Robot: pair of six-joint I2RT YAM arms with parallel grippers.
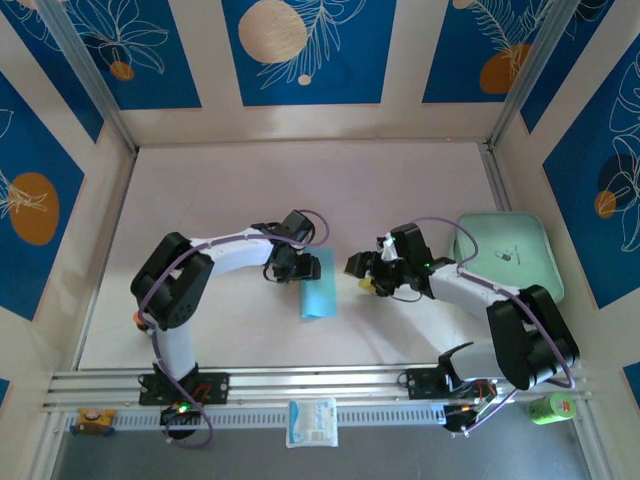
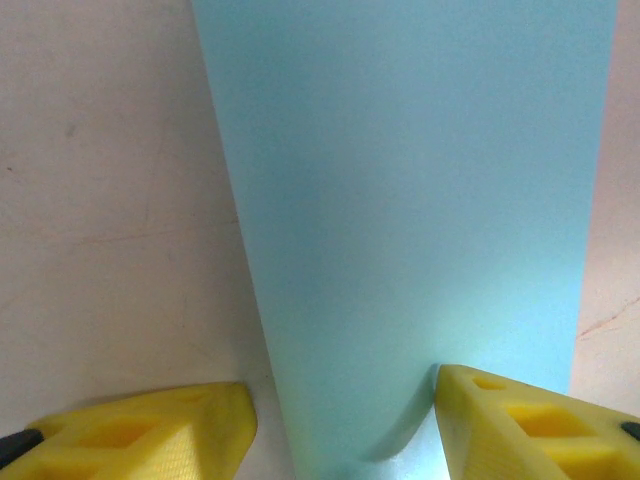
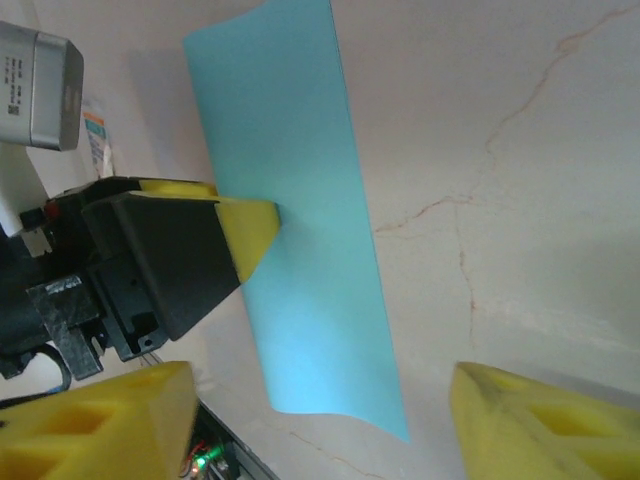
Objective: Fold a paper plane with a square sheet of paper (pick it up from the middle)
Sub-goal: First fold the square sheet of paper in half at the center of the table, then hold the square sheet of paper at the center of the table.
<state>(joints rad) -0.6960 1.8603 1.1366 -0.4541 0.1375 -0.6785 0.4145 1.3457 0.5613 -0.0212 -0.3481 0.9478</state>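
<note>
One thin light blue sheet of paper (image 1: 319,285), here a narrow strip, lies on the counter (image 1: 250,190) between the two arms; I judge it very light, limp and quick to slide or crease, so a gentle pinch at the middle of a long edge suits it. The left gripper (image 1: 290,268) stands at its left edge with fingers (image 2: 150,430) apart, one beside the paper and one over it, clamping nothing. The right gripper (image 1: 362,275) hovers near the other side, fingers (image 3: 530,430) apart and empty.
</note>
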